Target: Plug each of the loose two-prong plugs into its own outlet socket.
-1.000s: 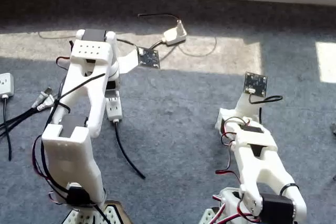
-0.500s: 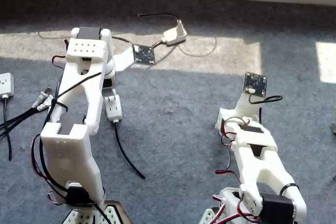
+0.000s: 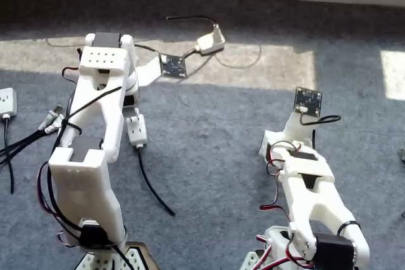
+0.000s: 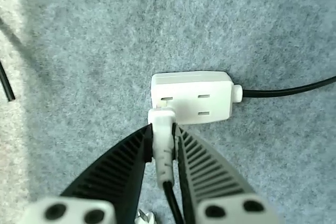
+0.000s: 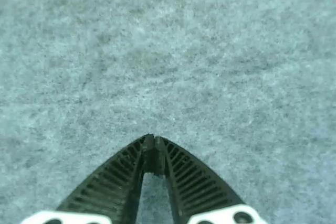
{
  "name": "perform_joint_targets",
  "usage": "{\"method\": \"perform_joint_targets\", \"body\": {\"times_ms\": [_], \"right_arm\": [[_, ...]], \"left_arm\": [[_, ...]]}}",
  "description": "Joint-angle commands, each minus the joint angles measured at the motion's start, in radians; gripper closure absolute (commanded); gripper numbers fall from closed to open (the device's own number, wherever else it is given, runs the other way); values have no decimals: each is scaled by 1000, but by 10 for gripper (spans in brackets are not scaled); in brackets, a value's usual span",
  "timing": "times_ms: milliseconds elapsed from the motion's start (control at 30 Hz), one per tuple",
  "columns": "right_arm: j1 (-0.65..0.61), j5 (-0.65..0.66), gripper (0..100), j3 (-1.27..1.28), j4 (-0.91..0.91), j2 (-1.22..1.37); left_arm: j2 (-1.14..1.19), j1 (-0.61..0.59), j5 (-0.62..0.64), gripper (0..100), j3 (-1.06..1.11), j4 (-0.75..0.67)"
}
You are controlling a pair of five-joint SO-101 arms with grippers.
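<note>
**Left wrist view, then high view, nearest first.** Your left gripper (image 4: 163, 132) was clenched on the white two-prong plug (image 4: 164, 156). The jaws pinched its body just behind the head, so the prong end pointed away from the wrist and at the outlet block (image 4: 191, 95). The plug's head overlapped the block's near edge at one pair of slots. The prongs were hidden under the head, so they had perhaps not entered. The block lay flat on the grey carpet (image 4: 252, 19) with its slotted face up and its black cord (image 4: 294, 90) trailing off sideways. Nothing braced it against your push.

Your right gripper (image 5: 155, 153) was pinched shut on nothing, low over bare carpet and well apart from the work, presumably parked to keep out of the way.

Farther off, a white connector (image 3: 211, 42) lay with its thin cable in the sunlit strip. A second outlet (image 3: 6, 102) sat at the left edge, beside the left arm (image 3: 95, 124). Only the latter was judged to be work remaining.
</note>
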Motion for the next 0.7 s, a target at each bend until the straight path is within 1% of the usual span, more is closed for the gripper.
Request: {"method": "perform_joint_targets", "body": {"times_ms": [0,233,400,500,667], "right_arm": [[7,-11,991,-48,-1,1],[7,-11,991,-48,-1,1],[7,-11,991,-48,-1,1],[7,-11,991,-48,-1,1],[7,-11,991,-48,-1,1]], "left_arm": [[12,-5,-2,994,-24,11],[107,-2,-2,994,-35,11],[101,19,3,994,-38,20],[71,35,2,994,-53,68],[51,61,5,994,-48,78]]}}
